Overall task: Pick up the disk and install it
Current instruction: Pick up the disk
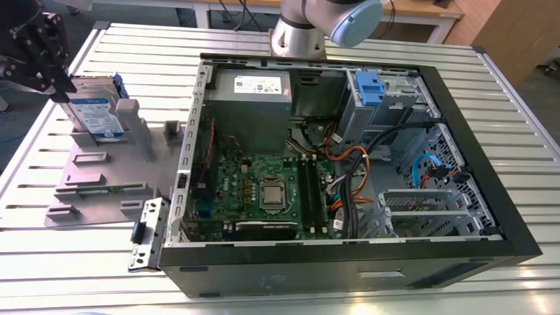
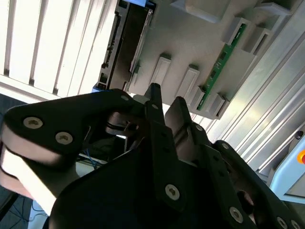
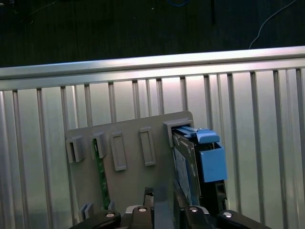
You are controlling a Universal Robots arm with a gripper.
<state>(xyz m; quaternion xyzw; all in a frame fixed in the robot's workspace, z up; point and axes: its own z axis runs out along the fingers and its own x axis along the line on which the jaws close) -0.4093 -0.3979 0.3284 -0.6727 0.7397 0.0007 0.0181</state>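
Your gripper (image 2: 167, 98) crowds the second wrist view, black linkage up close. Its two fingertips (image 2: 153, 95) stand slightly apart with only gray plate showing through the gap, so nothing is pinched. Just beyond those tips you've got the disk (image 2: 127, 43), on edge in a slot of the gray fixture plate (image 2: 190, 43). In the first wrist view the gripper (image 3: 164, 196) sits right beside the disk (image 3: 187, 174), whose blue carrier (image 3: 212, 160) is on the side away from the hand. I can't call whether there's contact. A green circuit strip (image 3: 101, 171) stands in another slot, a little farther from you. In the exterior view the gripper (image 1: 60, 88) hangs at the top edge of the upright disk (image 1: 94, 110). The open computer case (image 1: 350, 269) lies well away from the hand on the slatted table (image 1: 525, 131).
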